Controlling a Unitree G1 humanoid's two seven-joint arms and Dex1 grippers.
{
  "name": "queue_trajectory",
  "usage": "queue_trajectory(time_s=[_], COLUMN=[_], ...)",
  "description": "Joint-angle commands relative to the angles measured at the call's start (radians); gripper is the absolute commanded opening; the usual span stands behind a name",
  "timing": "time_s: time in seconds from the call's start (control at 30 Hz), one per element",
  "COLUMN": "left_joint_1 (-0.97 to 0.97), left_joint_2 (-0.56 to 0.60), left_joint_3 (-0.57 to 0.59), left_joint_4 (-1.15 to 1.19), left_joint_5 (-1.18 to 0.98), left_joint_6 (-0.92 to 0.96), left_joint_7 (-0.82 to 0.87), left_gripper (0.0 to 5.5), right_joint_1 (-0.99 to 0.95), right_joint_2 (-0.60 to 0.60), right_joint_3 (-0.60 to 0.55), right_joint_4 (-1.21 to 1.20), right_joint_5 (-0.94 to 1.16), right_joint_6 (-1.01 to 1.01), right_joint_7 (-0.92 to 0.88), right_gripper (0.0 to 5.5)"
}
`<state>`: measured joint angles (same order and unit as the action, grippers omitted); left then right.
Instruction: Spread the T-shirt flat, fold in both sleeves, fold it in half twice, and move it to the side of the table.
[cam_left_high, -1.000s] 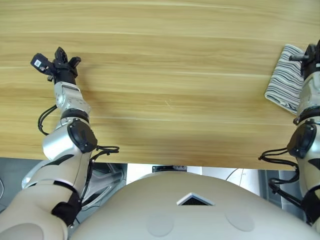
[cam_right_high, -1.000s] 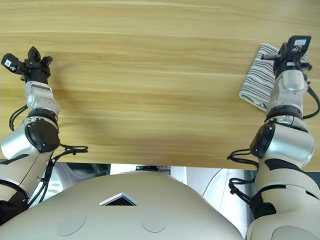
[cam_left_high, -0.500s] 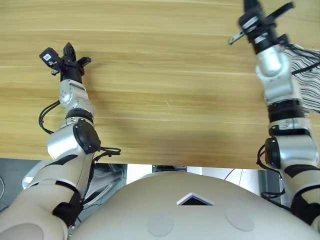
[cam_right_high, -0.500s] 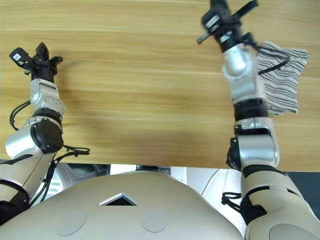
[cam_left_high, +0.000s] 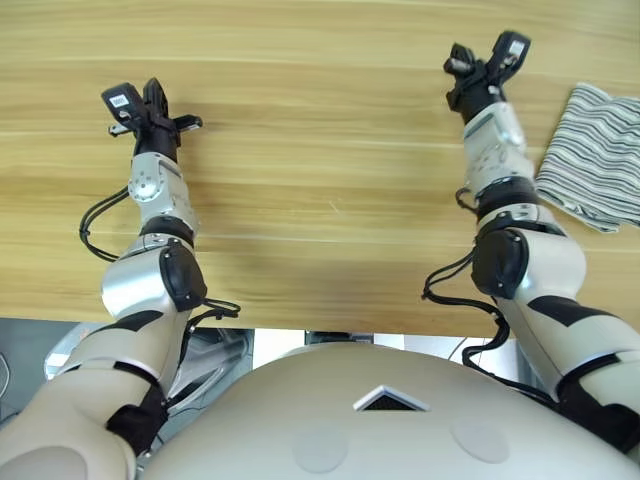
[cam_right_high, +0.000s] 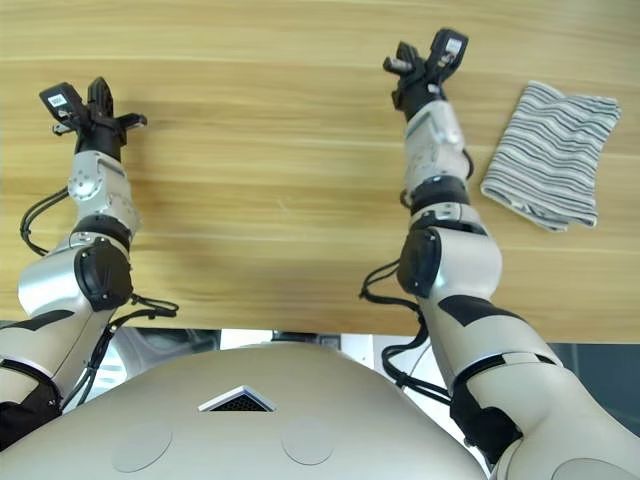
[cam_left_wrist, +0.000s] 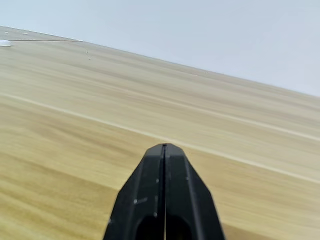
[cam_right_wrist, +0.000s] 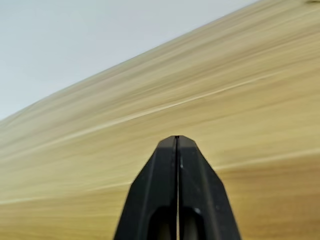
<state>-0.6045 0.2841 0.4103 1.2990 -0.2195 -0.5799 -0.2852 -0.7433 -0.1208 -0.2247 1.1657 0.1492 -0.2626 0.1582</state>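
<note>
A wide wooden table (cam_left_high: 330, 150) with pale lengthwise grain, seen from above; everything here is placed by this table.

On the table's right side, close to its right edge, lies the T-shirt (cam_right_high: 552, 155), grey-and-white striped and folded down into a compact oblong bundle; it lies flat on the wood; its long axis runs from the table's near side toward the far side, with the far end tilted a little toward the table's right edge; the far short edge looks neat and straight, while the near short edge looks thicker, with layers of fabric showing along it; nothing touches or holds the shirt.

The right arm stretches from the table's near edge out over the boards, somewhat right of the table's middle; the right gripper (cam_right_wrist: 176, 141) is over bare wood toward the far part of the table, on the middle-of-table side of the shirt and clearly apart from it; its two black fingers are pressed together with only a thin seam between them, and nothing is pinched there.

The left arm reaches out over the table's left part; the left gripper (cam_left_wrist: 164, 150) is over bare wood, about as far across the table as the right one; its fingers are likewise pressed together, gripping nothing.
</note>
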Motion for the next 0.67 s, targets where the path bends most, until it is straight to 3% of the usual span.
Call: queue_trajectory(time_s=[0.03,0.2,0.47,0.67], left_joint_1=[-0.017,-0.08,-0.067,-0.067], left_joint_2=[0.019,0.01,-0.003,-0.004], left_joint_3=[-0.025,-0.021,-0.017,-0.02], left_joint_4=[0.007,0.023,0.034,0.035], left_joint_5=[0.043,0.04,0.053,0.062], left_joint_6=[0.017,0.108,0.175,0.189], left_joint_7=[0.05,0.098,0.089,0.095], left_gripper=[0.0,0.0,0.0,0.0], right_joint_1=[-0.001,0.002,0.002,-0.008], right_joint_2=[-0.055,-0.033,-0.014,0.0], right_joint_3=[0.512,0.449,0.183,0.061], right_joint_4=[0.055,0.117,0.154,0.157], right_joint_5=[-0.654,-0.597,-0.288,-0.157], right_joint_6=[-0.104,-0.201,-0.234,-0.191], right_joint_7=[-0.691,-0.691,-0.337,-0.169], right_gripper=[0.03,0.03,0.03,0.03])
